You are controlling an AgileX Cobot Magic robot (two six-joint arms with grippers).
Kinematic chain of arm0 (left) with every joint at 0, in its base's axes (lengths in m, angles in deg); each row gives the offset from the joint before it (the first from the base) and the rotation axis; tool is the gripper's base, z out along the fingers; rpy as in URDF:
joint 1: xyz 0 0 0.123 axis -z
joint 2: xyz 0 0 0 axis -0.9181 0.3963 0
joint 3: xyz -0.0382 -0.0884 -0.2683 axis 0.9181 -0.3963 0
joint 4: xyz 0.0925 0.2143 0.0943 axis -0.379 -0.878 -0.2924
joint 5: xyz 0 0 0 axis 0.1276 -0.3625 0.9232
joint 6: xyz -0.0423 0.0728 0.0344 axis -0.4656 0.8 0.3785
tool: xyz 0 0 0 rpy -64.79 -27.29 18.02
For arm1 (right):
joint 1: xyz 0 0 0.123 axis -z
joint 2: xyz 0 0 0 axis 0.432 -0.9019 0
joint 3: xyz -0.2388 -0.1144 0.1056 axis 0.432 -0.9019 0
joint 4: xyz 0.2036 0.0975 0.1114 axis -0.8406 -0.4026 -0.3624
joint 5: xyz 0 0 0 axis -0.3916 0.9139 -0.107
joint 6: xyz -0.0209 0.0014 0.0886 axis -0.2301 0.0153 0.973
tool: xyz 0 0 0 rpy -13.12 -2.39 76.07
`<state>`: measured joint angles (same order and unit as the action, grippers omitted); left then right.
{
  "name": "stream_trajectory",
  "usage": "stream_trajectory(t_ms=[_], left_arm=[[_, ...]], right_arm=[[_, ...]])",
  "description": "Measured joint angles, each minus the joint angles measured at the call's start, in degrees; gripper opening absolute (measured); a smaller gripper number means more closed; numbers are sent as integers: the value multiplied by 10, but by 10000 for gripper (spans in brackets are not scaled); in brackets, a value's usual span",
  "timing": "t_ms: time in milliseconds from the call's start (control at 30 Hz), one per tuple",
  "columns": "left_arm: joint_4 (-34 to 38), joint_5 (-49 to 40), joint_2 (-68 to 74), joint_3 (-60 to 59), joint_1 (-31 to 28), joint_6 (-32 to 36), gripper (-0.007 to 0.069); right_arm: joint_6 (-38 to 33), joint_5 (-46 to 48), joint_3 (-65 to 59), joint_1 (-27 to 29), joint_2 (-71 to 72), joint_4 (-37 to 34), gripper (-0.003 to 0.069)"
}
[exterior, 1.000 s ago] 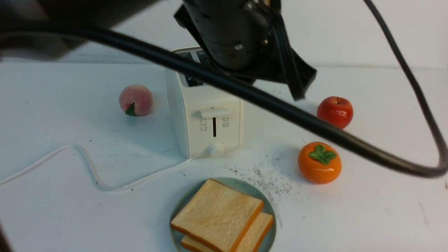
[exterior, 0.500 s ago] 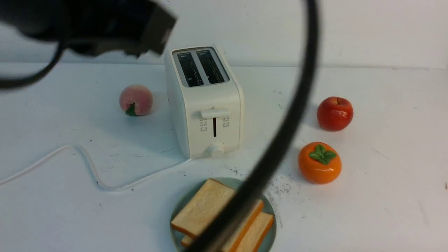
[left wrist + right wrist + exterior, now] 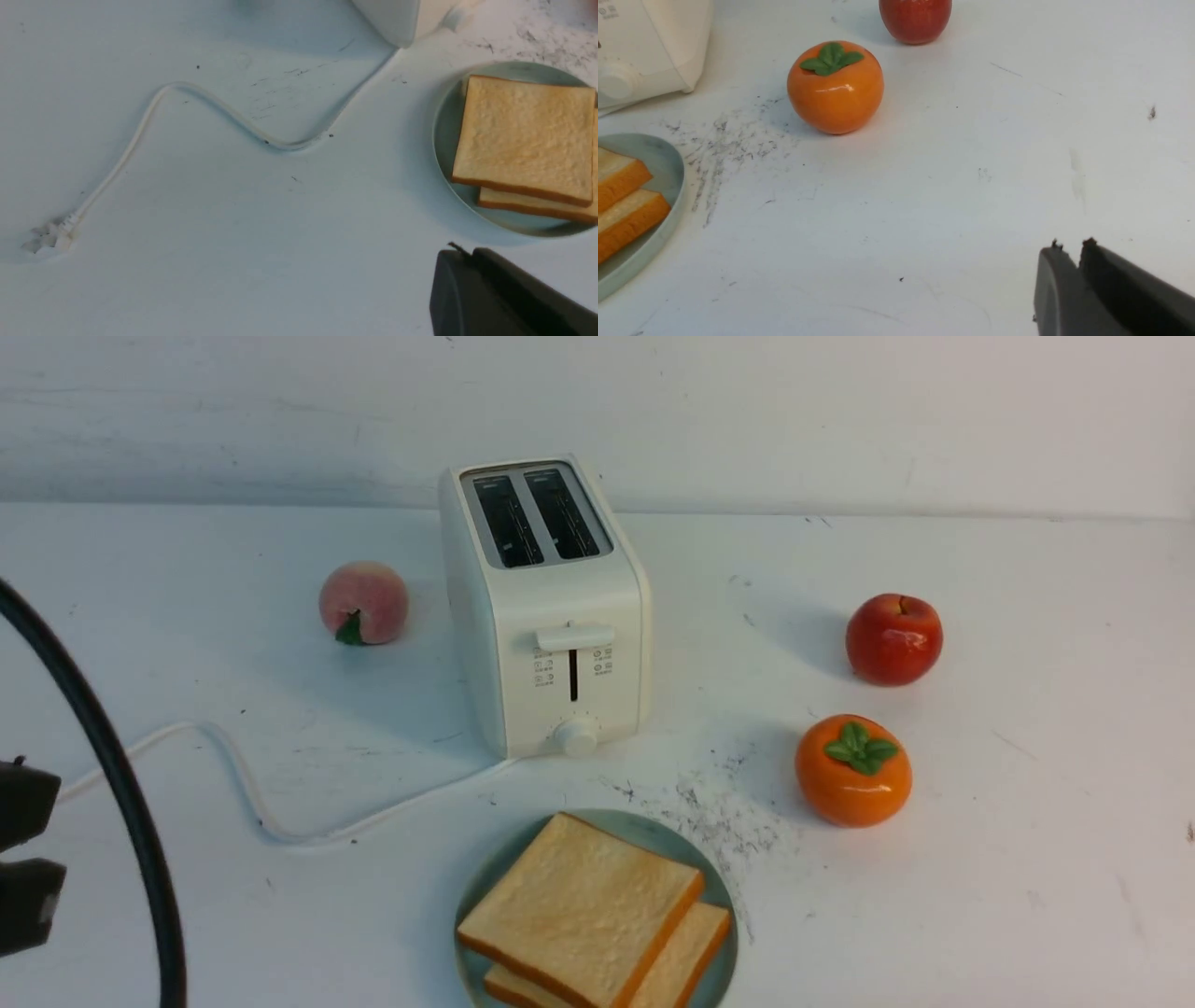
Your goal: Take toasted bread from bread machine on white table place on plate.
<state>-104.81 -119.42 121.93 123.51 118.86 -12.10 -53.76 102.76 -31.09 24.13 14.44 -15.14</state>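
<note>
Lying stacked at the bottom centre of the front view, the two slices of toasted bread [image 3: 583, 907] rest on the pale blue-green plate [image 3: 717, 959], the upper slice shifted so that the lower one's orange crust peeks out toward the lower right. At the far left edge of the frame the left gripper [image 3: 28, 854] shows as two dark blocks with a gap between them, though its jaws are shut and holding nothing, with a black cable [image 3: 121, 784] arching beside it. The right gripper [image 3: 1069, 289] appears only as a dark corner in its own wrist view, and I cannot tell whether it is released or clenched. Above the plate, speckled dark marks spread over the white table [image 3: 1027, 859]. A white cord [image 3: 243, 784] snakes across the left half of the frame to the bread machine [image 3: 546, 616], which stands upright in the centre, both dark slots bare, lever and knob facing the camera. An orange persimmon [image 3: 852, 770] sits at the right, a red apple [image 3: 893, 638] above it, and a peach [image 3: 363, 602] left of the toaster.
</note>
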Motion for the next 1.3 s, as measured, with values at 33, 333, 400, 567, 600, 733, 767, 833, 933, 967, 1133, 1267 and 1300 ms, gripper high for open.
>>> stream_trajectory(t_ms=[33,333,400,567,600,733,767,833,933,967,1133,1267,1300], left_arm=[[-2,9,-1,-2,0,-2,0],[-3,49,-1,-4,0,-6,1],[-3,61,-1,-4,0,-8,3],[-3,105,-1,-4,0,-39,3],[-3,107,-1,-4,0,-40,4],[3,127,-1,-4,0,-50,4],[5,128,-1,-4,0,-51,4],[8,129,-1,-4,0,-52,4],[8,130,-1,-4,0,-52,4],[8,130,-1,-4,0,-52,4],[66,77,-4,-11,0,-19,4],[168,56,-30,-69,0,49,-13],[187,67,-40,-82,0,56,-13]], right_arm=[[0,0,0,0,0,0,71],[0,0,0,0,0,-1,80],[0,1,0,0,0,-1,83],[0,1,0,0,0,-2,90],[0,1,0,0,0,-2,90],[0,1,0,-18,0,-2,97],[0,1,0,-22,0,-2,97],[0,1,0,-26,0,-2,98],[0,1,0,-28,0,-2,102],[0,1,0,-28,1,-2,102],[0,1,0,-28,1,-2,111],[0,1,0,-28,1,-2,115],[0,1,0,-28,1,-2,116]])
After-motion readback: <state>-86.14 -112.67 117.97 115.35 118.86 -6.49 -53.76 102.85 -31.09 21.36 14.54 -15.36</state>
